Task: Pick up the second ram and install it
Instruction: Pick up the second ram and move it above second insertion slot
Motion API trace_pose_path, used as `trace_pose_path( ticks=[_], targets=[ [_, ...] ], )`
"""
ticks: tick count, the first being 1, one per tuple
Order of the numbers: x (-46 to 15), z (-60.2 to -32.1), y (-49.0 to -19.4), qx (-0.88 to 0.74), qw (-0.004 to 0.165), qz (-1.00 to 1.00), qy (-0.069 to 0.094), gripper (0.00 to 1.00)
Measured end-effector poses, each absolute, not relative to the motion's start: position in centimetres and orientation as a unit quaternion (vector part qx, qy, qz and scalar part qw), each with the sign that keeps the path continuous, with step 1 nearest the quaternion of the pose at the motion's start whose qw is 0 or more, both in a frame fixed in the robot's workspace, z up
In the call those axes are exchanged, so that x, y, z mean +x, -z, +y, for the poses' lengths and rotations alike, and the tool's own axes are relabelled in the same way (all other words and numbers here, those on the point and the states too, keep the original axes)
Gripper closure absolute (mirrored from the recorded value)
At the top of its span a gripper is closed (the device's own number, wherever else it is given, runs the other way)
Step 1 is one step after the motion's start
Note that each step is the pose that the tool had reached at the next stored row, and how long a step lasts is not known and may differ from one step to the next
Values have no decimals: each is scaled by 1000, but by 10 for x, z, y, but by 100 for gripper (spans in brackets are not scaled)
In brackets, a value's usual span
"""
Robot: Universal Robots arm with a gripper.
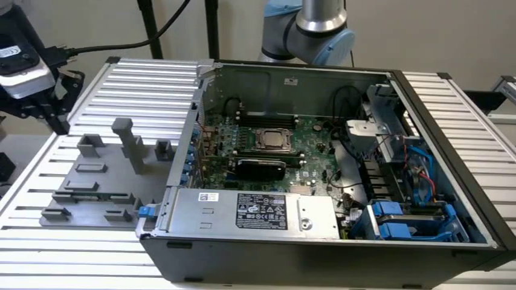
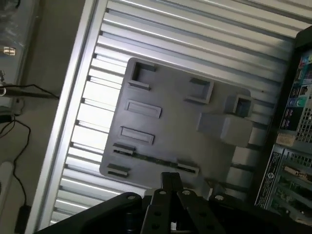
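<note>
My gripper (image 1: 58, 118) hangs at the exterior view's left, above the ribbed table and the grey holder plate (image 1: 96, 181). In the wrist view its fingertips (image 2: 170, 181) stand together over the plate's edge (image 2: 161, 122), shut, with nothing seen between them. A thin dark line (image 2: 146, 157) runs between two low blocks on the plate; it is a stick seen edge-on. The second ram is that stick. In the open computer case (image 1: 435, 103) the CPU socket (image 1: 274, 139) lies between long black memory slots (image 1: 262, 115).
A tall grey post rises from the holder plate. The case's power supply (image 1: 258, 211) lies at its front, blue drive bays (image 1: 403, 220) at the exterior view's right. The arm's base (image 1: 322, 30) stands behind the case. Cables (image 2: 14, 126) trail beside the table.
</note>
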State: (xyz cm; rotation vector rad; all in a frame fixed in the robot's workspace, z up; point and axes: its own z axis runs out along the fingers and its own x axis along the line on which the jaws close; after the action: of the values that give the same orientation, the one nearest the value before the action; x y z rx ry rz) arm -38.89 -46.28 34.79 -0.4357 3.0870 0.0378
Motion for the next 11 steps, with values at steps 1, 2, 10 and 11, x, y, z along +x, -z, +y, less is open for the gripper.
trace_pose_path(
  ticks=[1, 2, 10, 11],
  targets=[
    [-389, -463, -348, -149, 12, 989, -12, 100],
    [-389, -463, -347, -158, 12, 987, -11, 100],
    [-389, -463, -344, -229, 10, 973, -9, 100],
    [-389, -463, -344, -238, 10, 971, -9, 100]
  ],
)
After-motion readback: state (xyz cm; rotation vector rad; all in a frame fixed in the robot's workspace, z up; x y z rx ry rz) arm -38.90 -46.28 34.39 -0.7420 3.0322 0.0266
